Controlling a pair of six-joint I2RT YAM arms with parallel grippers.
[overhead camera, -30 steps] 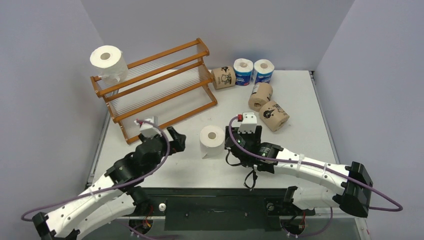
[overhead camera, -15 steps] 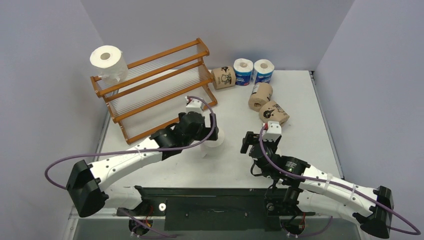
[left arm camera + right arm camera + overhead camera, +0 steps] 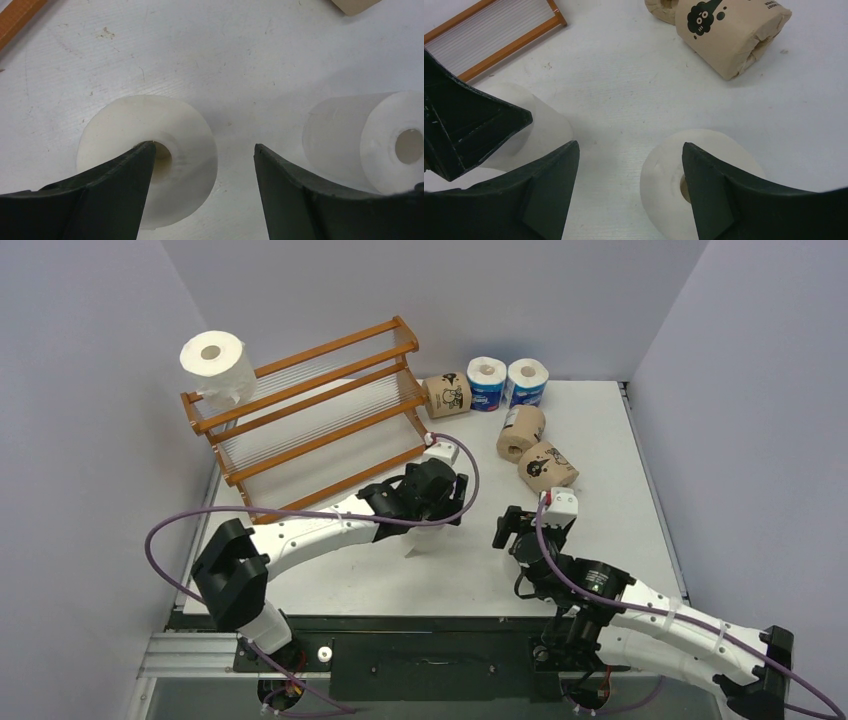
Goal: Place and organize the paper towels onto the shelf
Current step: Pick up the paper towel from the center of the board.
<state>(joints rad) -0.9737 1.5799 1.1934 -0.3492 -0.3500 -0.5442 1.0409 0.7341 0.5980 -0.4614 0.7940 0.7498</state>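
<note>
Wooden shelf (image 3: 320,439) is carrying one plain white roll (image 3: 212,360) on top. Left gripper (image 3: 202,147), well short of it, jaws spread, is hanging over an upright white roll (image 3: 185,132), one finger (image 3: 125,180) at the core, probably for a wall pinch. Right gripper (image 3: 629,147), spread too, is hovering over a second white roll (image 3: 664,175).

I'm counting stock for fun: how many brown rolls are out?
3. The back roll lies by the right end of the shelf; the middle roll and front roll sit side by side further right. None looks hidden.
</note>
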